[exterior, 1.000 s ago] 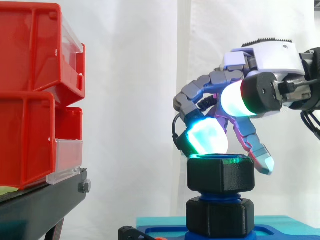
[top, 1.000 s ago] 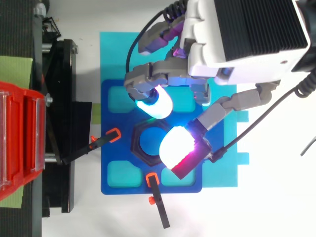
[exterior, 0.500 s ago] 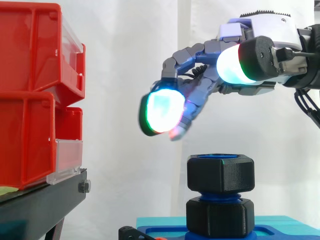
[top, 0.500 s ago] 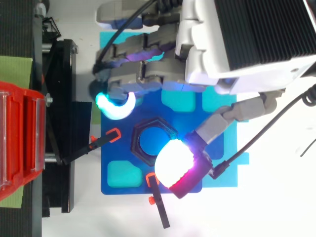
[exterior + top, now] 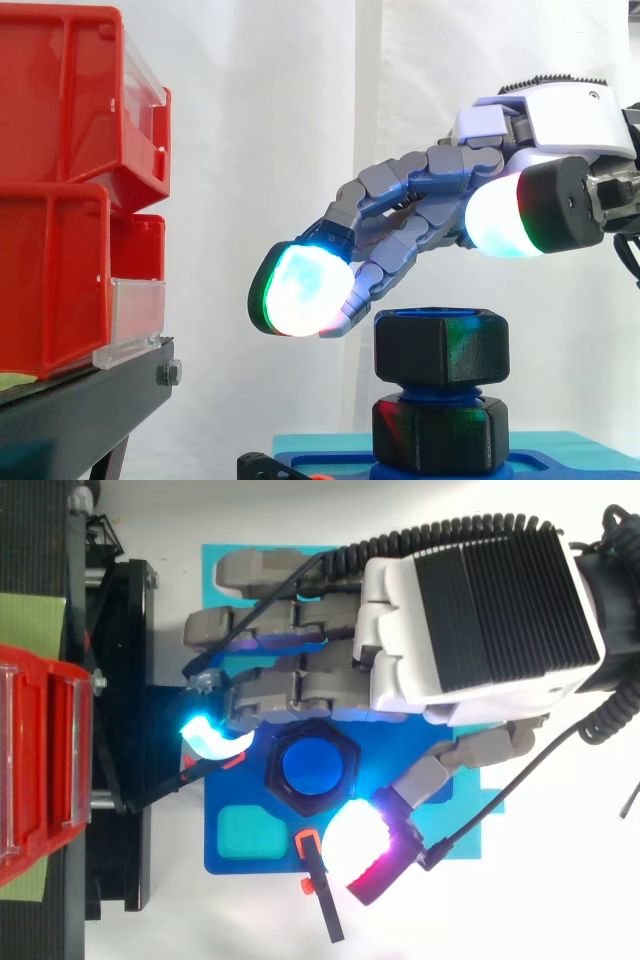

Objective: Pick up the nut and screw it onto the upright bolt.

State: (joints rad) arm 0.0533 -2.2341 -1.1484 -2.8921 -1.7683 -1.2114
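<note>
Both views are lit brightly and evenly. The white curtain (image 5: 260, 150) and the white tabletop (image 5: 560, 900) are rendered almost without shadow. The strongest local light is given off by the pads (image 5: 298, 291) of the fingers (image 5: 420, 180): a cyan-green glow in the side view and, in the top view, a patch washed out to plain white with a red edge. Faint green and red tints are thrown onto the glossy black nut (image 5: 441, 347).

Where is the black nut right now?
In the side view, the nut sits atop the blue bolt, low and right of centre, just beneath the hand's bent fingers.
</note>
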